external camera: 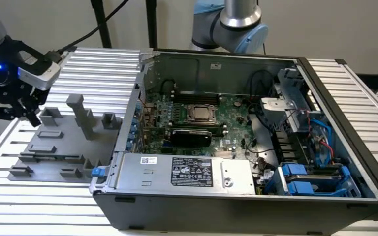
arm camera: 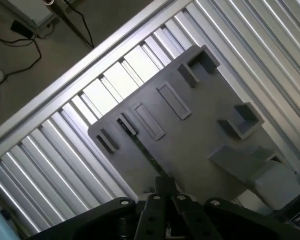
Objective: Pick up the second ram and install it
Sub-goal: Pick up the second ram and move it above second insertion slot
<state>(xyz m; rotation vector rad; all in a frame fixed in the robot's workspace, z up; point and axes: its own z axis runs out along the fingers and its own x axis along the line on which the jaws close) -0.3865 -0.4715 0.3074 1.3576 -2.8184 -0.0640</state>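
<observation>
Over the holder tray (external camera: 61, 141): you have the gripper (external camera: 31, 117) hanging above the tray's far corner, on the exterior view's left, well apart from the computer case (external camera: 346, 123).
Tool state: the fingertips are drawn together in the wrist view, with nothing pinched between them.
Second ram (arm camera: 140, 147): a thin dark-green stick lying flat in its long slot on the tray. It is untouched, and its near end sits just ahead of the fingertips in the wrist view.
Step in hand: approach for the pick, by my reading. Nothing is lifted and nothing is seated.
Destination: the motherboard (external camera: 235, 113) inside the case, at the dark memory slots (external camera: 199, 93) just beyond the silver processor socket (external camera: 202, 114) (too small to tell which slots are filled).
Next move calls for: you would need the jaws spread enough to straddle the stick's thin body and squared across its length. You would then want a straight descent onto its middle.
Watch: the stick lies low between the slot walls. A skewed or off-centre descent would likely land on grey plastic rather than on the board, or tip one end up.
</observation>
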